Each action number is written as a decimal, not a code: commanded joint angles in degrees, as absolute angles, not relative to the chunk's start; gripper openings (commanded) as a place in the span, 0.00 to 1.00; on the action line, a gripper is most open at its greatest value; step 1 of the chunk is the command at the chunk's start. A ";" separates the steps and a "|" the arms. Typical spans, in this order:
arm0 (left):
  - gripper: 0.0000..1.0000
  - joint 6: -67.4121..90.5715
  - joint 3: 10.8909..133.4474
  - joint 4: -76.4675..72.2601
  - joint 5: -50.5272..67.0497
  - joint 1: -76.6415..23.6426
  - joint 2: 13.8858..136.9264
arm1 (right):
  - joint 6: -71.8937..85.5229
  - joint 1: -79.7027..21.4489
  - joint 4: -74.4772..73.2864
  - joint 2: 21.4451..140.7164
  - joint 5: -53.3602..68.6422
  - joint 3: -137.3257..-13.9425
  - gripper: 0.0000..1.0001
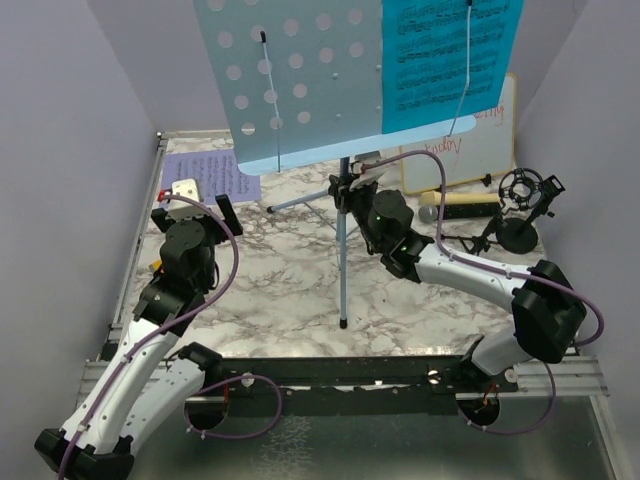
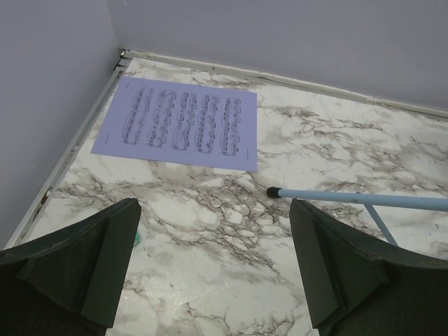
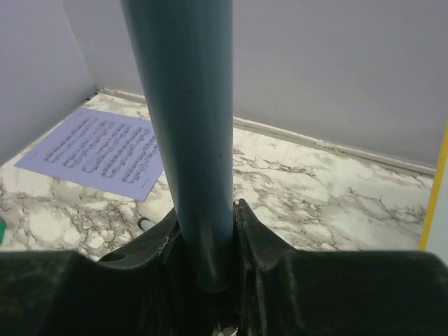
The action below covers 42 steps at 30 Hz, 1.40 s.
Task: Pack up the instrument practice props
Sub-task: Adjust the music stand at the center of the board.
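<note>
Pole of music rack (image 3: 197,140), smooth round tube, clamped in right end effector (image 3: 205,227); left end effector (image 2: 213,213) wide.

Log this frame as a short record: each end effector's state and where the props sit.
left end effector: open, empty, over the table
right end effector: shut on music rack pole
printed music sheet: flat, back-left corner
cyan sheet: on the rack
black studio microphone: back right, untouched
cream handheld microphone: lying beside it
</note>
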<state>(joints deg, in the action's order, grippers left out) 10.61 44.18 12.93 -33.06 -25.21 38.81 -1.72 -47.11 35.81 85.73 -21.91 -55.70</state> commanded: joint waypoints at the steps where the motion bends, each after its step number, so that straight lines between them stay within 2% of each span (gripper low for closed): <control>1: 0.95 9.98 43.51 12.15 -36.29 -25.57 37.48 | -2.75 -49.36 37.98 87.04 -37.60 -59.14 0.00; 10: 0.95 10.11 43.51 12.29 -37.28 -26.15 37.35 | -3.80 -50.38 44.11 90.55 -52.54 -61.74 0.01; 26: 0.95 10.20 43.33 11.95 -37.29 -26.37 36.66 | -3.57 -51.88 47.55 103.64 -64.60 -73.78 0.00; 36: 0.95 10.20 43.24 11.87 -36.85 -26.37 36.32 | -3.55 -54.18 46.13 111.00 -67.98 -83.62 0.01; 39: 0.95 10.20 43.16 11.73 -36.55 -26.37 36.30 | -4.33 -54.84 46.22 112.44 -69.02 -85.29 0.09; 42: 0.95 10.21 43.12 11.61 -36.15 -26.37 36.30 | -4.06 -55.35 46.34 112.20 -68.77 -84.50 0.26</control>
